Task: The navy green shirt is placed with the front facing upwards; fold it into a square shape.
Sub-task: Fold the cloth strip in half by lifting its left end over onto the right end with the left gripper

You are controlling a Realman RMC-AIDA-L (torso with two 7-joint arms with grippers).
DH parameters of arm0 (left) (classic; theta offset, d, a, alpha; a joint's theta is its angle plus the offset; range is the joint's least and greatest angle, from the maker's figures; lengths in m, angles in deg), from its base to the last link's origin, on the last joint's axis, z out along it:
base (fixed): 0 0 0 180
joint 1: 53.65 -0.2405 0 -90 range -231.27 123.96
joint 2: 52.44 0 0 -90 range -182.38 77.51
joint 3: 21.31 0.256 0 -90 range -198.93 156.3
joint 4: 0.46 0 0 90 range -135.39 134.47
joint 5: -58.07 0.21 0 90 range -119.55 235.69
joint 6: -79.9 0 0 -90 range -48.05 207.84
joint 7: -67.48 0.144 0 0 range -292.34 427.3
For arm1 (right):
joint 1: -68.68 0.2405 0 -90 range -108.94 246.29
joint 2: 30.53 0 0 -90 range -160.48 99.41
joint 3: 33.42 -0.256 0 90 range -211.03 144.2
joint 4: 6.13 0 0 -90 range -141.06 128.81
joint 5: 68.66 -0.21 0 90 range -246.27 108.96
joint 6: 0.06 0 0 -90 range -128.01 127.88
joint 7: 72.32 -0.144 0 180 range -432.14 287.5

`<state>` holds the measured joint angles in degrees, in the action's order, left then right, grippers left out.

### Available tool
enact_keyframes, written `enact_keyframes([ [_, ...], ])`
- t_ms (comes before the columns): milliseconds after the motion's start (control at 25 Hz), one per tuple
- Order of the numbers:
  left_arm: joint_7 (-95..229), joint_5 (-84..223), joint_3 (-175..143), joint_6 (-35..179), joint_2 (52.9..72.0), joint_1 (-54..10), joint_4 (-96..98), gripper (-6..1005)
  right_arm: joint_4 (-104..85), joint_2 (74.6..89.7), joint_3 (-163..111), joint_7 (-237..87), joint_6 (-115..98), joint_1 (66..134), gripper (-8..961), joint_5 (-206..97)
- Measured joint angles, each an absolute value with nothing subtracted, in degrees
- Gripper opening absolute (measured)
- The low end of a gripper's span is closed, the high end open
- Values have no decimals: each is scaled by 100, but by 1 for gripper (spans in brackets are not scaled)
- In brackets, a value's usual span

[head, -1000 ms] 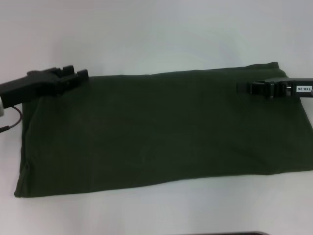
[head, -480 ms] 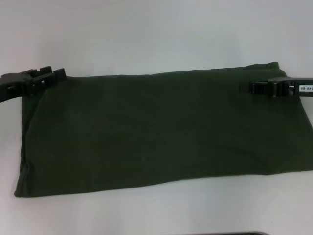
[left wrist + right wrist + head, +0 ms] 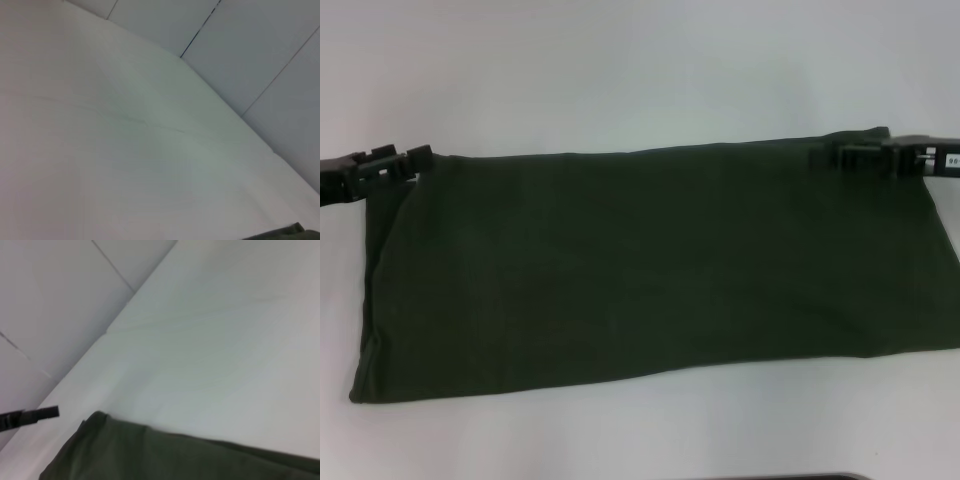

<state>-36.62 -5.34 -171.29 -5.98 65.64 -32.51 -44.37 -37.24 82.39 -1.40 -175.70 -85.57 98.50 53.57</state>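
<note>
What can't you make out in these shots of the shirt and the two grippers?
- Navy green shirt: head view shows only plain green cloth; lettering, collar and label are not visible.
- Its right edge: cut off by the head view's frame.
- Left gripper: by the shirt's far left corner; too small and dark to read. Absent from the left wrist view.
- Right gripper: at the far right corner; equally unclear.

We see the navy green shirt (image 3: pixel 650 270) cut off at the head view's right edge. Both arms run out of frame, and each end effector's fingers are too blurred to read.
</note>
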Motion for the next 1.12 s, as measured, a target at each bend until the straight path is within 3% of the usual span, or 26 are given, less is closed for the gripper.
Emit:
enact_keyframes([
  [320,-3910,-58,-17155,-575,6464,-3250,-4463,885,-3724,8198,-197,-17653,-8383,9873,620,5374],
  [640,-4316,180,-17154,-608,6301,-3269,-4456,879,-3724,8083,-330,-17800,-8411,9873,931,5337],
  [1120,-4778,723,-17129,-573,6274,-3240,-4396,880,-3803,8015,-518,-17880,-8388,9781,945,5332],
])
